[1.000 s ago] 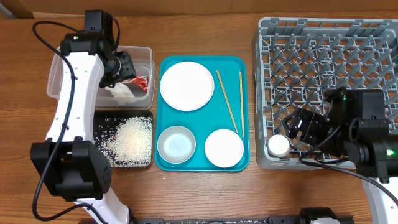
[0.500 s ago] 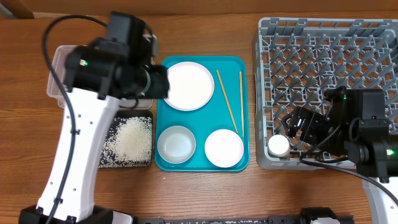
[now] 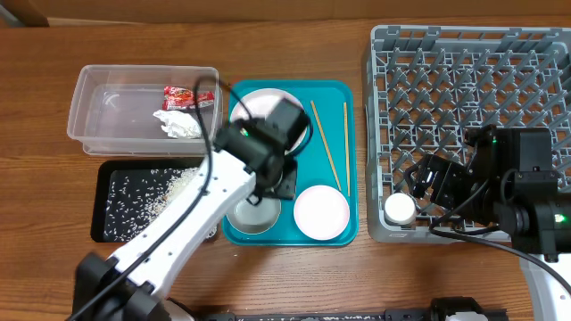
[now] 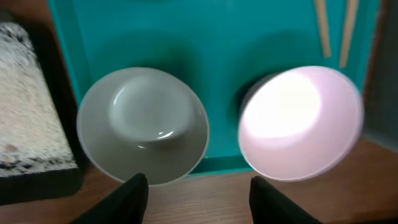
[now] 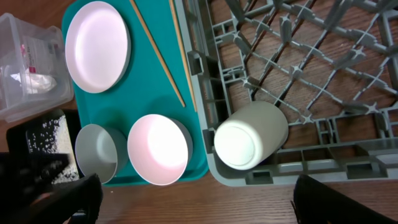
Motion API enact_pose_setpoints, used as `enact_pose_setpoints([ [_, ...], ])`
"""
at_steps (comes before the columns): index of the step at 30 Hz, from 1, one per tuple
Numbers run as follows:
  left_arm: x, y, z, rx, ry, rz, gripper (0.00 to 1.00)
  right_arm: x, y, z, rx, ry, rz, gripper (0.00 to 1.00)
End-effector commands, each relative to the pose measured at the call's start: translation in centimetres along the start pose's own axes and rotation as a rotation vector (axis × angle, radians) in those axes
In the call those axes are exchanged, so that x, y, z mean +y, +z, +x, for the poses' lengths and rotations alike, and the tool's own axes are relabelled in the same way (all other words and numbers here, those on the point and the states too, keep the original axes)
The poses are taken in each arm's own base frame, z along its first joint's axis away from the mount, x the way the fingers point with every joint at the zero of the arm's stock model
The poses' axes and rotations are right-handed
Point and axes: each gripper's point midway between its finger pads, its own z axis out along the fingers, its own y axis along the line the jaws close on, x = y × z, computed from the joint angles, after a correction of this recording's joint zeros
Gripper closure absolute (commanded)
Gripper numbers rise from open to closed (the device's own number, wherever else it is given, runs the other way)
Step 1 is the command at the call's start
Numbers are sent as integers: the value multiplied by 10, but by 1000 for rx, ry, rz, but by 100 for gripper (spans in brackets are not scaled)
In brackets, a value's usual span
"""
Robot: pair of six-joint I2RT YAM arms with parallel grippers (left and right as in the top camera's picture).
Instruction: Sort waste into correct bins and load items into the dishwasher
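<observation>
Left gripper (image 4: 199,186) hangs spread and empty over the teal tray (image 4: 217,37), above the white bowl (image 4: 144,124) and pale pink dish (image 4: 298,121). My left arm blocks part of the white plate (image 5: 97,46) in the overhead view. Chopsticks (image 5: 157,53) lie on the tray's rack side. Right gripper (image 5: 202,202) is splayed and empty. The cup (image 5: 252,134) stands in the rack (image 5: 311,167) corner. Wrapper (image 3: 178,95) and tissue (image 3: 178,125) are in the clear tub (image 3: 116,116), rice (image 3: 169,187) in the black tray (image 3: 96,205).

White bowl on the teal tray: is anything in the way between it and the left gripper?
No, nothing visible is. In the left wrist view the left gripper hangs open over the white bowl, which is empty and uncovered. The pink dish sits beside it on the teal tray, apart from it and out of the path.
</observation>
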Motion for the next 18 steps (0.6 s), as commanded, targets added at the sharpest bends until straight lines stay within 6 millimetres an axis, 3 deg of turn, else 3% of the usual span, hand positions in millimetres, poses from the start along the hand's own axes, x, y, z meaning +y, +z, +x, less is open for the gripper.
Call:
enact_pose_setpoints([
  [1, 14, 40, 14, 26, -119, -39, 49, 3, -7, -7, -32, -12, -2, 0],
  [4, 6, 65, 17, 20, -91, 23, 54, 3, -7, -7, -33, -12, -2, 0],
  [7, -2, 77, 24, 31, -44, 75, 57, 3, -7, -7, -33, -13, -2, 0],
  [18, 4, 78, 21, 6, -25, 30, 56, 3, -7, -7, -33, -13, -2, 0],
])
